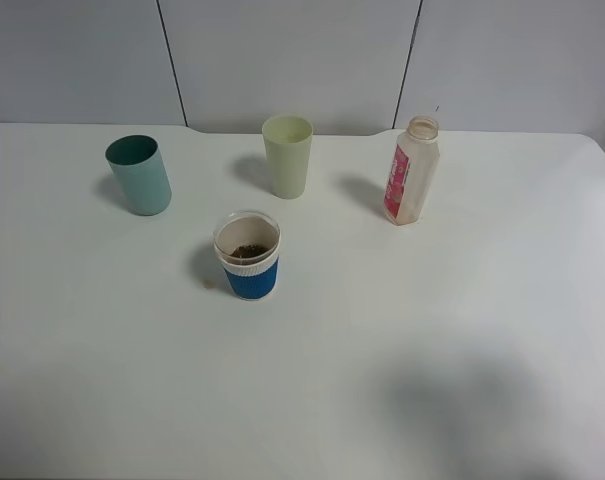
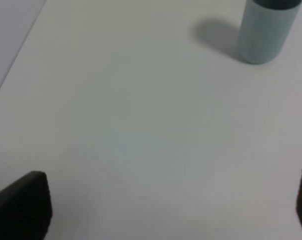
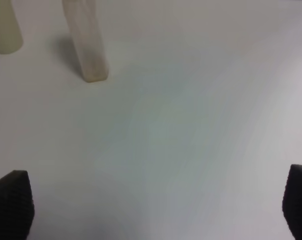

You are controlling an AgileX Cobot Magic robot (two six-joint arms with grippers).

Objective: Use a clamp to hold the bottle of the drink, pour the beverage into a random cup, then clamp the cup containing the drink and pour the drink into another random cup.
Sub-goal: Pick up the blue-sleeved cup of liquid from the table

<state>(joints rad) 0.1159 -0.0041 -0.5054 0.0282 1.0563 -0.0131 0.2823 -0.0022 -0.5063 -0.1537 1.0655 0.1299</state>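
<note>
Both my pincers stand wide open and hold nothing. The left pincer (image 2: 163, 205) hangs over bare worktop (image 1: 432, 330) with the teal cup (image 2: 265, 30) ahead of it. The right pincer (image 3: 154, 202) has the bottle (image 3: 88, 40) and the pale green cup (image 3: 3, 25) ahead of it. Neither pincer shows in the high view.

The blue-sleeved cup (image 1: 249, 258) stands upright a little left of the worktop's middle, nearer the front edge than the other three things. A small dark heap of grains (image 1: 248, 250) lies in its bottom, so I judge the first pour done and this cup the next thing to grasp.

Its long axis is vertical, so I should come in from the side with the jaws level across the sleeve. Neither wrist view shows this cup, so I cannot tell exactly which way it lies from either pincer. It sits on my left half, with the teal cup further left and back, well apart, so I judge my left arm the nearer.
</note>
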